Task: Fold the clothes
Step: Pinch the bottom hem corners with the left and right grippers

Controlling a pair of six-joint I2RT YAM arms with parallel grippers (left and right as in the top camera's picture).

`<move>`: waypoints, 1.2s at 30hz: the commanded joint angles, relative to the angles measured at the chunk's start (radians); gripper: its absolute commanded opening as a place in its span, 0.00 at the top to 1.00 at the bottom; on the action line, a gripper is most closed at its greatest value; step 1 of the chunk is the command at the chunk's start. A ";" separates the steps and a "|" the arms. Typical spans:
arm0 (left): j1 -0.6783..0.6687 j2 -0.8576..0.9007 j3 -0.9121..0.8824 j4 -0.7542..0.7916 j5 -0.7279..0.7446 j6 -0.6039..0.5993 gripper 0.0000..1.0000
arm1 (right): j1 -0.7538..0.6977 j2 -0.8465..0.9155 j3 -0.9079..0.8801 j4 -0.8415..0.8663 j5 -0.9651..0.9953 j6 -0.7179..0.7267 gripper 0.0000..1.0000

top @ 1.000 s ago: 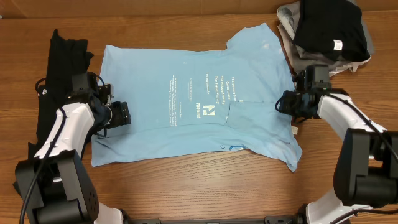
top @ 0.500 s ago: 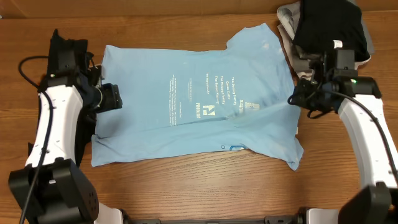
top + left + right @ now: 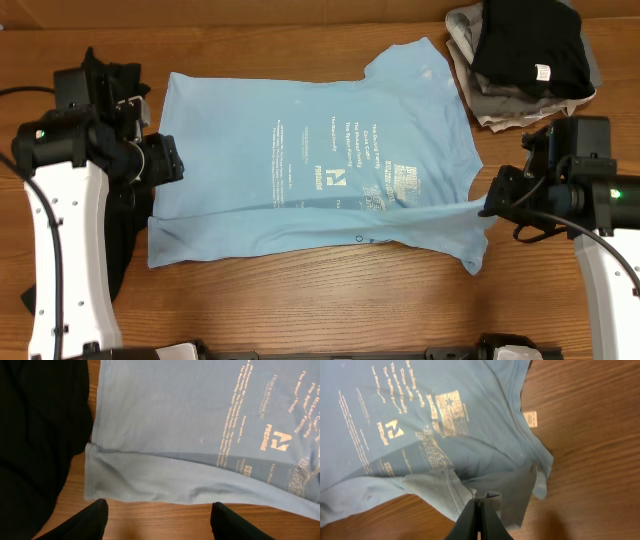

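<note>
The light blue T-shirt (image 3: 310,140) lies spread flat on the wooden table, print facing up, with its near long edge turned over in a narrow strip (image 3: 300,225). My right gripper (image 3: 490,205) is shut on a pinch of the shirt's fabric at its right end (image 3: 480,499), and the cloth is pulled taut toward it. My left gripper (image 3: 170,160) hangs open and empty by the shirt's left edge; in the left wrist view it (image 3: 160,512) is over bare wood just off the shirt's folded corner (image 3: 100,480). A long black garment (image 3: 100,75) lies at the far left (image 3: 40,425).
A pile of folded clothes, black (image 3: 525,45) on top of grey (image 3: 480,100), sits at the back right corner. A small white label (image 3: 530,418) sticks out at the shirt's collar. Bare wood (image 3: 330,300) runs along the front of the table.
My right gripper has drawn back toward the front right with shirt fabric in it, stretching a fold across the lower part. My left gripper has lifted and moved slightly back-left, staying open.
</note>
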 commanded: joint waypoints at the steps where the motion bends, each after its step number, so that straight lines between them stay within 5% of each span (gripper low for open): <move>1: 0.005 -0.011 -0.042 0.001 -0.025 -0.023 0.32 | 0.002 -0.016 0.026 -0.031 -0.003 0.008 0.96; 10: 0.010 -0.009 -0.375 0.278 -0.039 -0.093 0.31 | 0.002 -0.016 0.017 -0.124 -0.003 0.008 0.96; 19: 0.046 0.100 -0.539 0.576 -0.209 -0.072 0.15 | 0.002 -0.016 0.017 -0.103 -0.003 0.008 0.96; 23: 0.046 0.187 -0.540 0.618 -0.206 -0.067 0.21 | 0.002 -0.016 0.017 -0.098 -0.003 0.008 0.96; 30: 0.046 0.266 -0.540 0.635 -0.209 -0.074 0.46 | 0.002 -0.016 0.017 -0.099 0.000 0.008 0.96; 36: 0.054 0.263 -0.528 0.613 -0.208 -0.106 0.48 | 0.002 -0.016 0.017 -0.096 0.001 0.008 0.96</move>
